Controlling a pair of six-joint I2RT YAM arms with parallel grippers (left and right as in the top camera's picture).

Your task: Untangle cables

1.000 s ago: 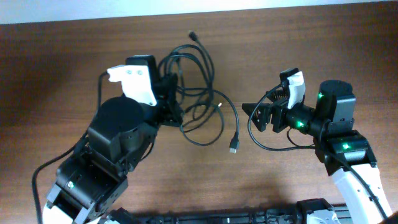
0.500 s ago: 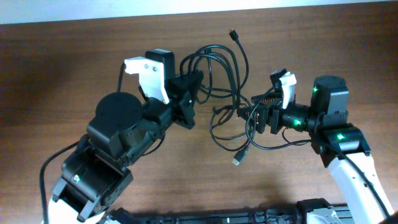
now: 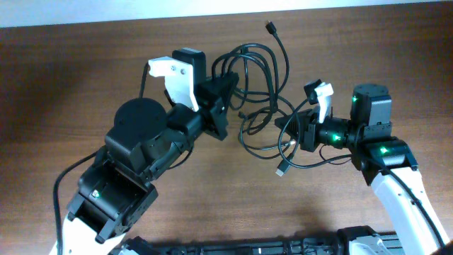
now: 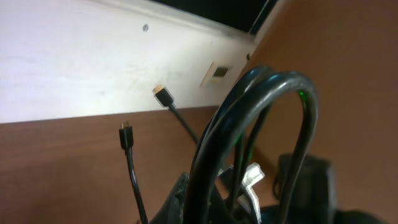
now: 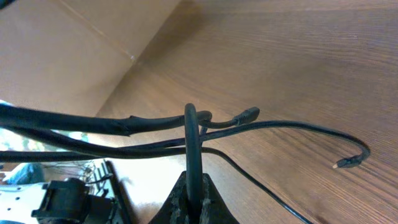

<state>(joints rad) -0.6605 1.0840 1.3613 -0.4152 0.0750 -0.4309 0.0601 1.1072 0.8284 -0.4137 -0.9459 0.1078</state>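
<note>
The cables (image 3: 259, 74) are thin black cords in a looped bundle hanging between my two grippers above the brown table. My left gripper (image 3: 221, 106) is shut on the bundle's left side. In the left wrist view the thick loop (image 4: 268, 87) rises out of the gripper (image 4: 214, 208). My right gripper (image 3: 283, 127) is shut on one strand at the bundle's right side. That strand (image 5: 192, 146) runs straight up from between the pads of the right gripper (image 5: 194, 202). One plug end (image 3: 270, 28) points to the far side, and another plug end (image 3: 281, 170) dangles near the table.
The brown wooden table (image 3: 64, 85) stretches to the left and the table (image 3: 212, 205) to the front. A pale wall edge (image 3: 226, 7) runs along the far side. The right arm's own black wire (image 3: 318, 164) loops below its gripper.
My right gripper has moved left into the bundle and shut on a strand. My left arm has carried the bundle to the right and away, and the loops have shifted with it.
</note>
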